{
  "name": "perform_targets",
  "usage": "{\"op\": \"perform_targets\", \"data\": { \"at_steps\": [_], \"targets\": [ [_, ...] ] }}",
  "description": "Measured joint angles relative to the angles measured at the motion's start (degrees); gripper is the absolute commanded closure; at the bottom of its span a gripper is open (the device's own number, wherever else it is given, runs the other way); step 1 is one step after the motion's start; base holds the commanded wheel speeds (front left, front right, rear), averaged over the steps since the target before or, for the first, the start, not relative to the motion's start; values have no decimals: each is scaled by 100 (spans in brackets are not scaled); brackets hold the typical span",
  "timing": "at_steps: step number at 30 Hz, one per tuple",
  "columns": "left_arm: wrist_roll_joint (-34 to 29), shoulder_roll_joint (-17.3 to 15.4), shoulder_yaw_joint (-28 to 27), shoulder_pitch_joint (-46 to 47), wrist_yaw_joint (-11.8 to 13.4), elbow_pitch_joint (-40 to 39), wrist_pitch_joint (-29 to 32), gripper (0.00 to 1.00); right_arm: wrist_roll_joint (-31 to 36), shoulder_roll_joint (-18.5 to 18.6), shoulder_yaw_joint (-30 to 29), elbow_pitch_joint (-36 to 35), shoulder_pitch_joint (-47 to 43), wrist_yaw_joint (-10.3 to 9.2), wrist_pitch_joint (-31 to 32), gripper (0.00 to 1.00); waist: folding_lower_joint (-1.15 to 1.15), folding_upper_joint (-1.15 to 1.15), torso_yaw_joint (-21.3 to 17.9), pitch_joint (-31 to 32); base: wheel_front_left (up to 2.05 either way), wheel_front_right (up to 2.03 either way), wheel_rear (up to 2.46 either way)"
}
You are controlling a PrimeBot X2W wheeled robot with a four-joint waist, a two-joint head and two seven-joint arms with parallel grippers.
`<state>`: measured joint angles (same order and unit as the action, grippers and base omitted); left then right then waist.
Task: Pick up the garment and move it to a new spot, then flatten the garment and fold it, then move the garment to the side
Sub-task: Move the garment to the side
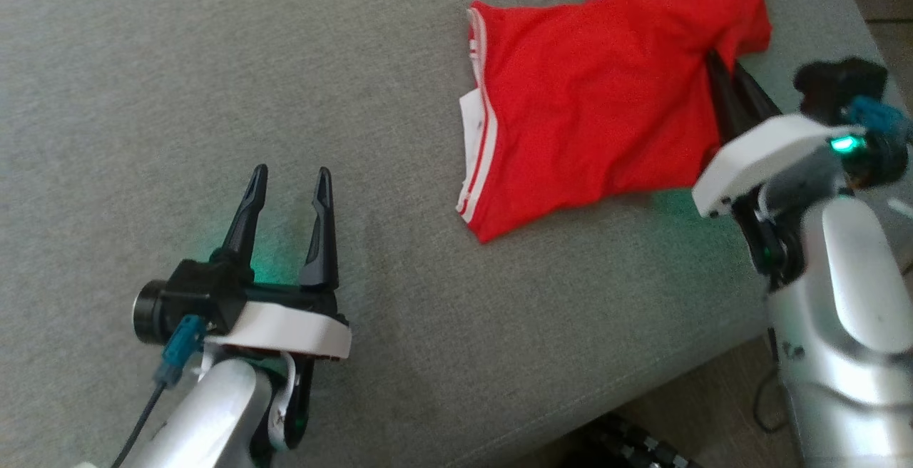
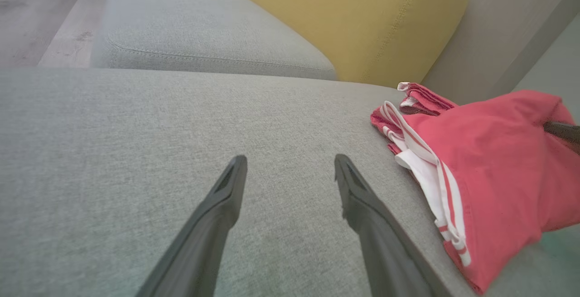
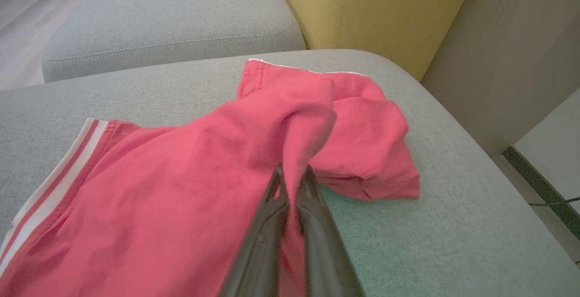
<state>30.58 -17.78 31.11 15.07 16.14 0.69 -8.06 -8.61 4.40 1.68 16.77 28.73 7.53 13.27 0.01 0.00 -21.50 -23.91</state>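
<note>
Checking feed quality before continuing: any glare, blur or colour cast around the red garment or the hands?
Head view: a green glow tints the grey fabric cushion by the left hand and under the right hand, whose wrist is smeared. Right wrist view: the red garment with white-striped trim looks washed pink; that hand's fingers blur low down. Left wrist view: even light, no glare.

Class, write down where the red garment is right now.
In the head view the red garment lies upper right on the grey sofa cushion, pinched by the shut right pincer, apart from the open left pincer.
</note>
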Motion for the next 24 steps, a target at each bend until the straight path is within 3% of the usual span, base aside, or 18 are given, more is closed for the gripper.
{"op": "perform_targets", "data": {
  "at_steps": [11,16,24],
  "targets": [
    [16,8,-13,-8,56,-62,-31,0,-113,104,216,257,1196,0,276,100,-2,0,256,124,0,0,0],
    [71,63,-12,-19,57,-31,-120,0,-236,539,66,539,1564,0,628,100,-2,0,508,205,0,0,0],
    [71,144,-5,-19,51,48,-219,0,-186,1427,-914,845,1898,0,786,100,-2,0,911,119,0,0,0]
  ]
}}
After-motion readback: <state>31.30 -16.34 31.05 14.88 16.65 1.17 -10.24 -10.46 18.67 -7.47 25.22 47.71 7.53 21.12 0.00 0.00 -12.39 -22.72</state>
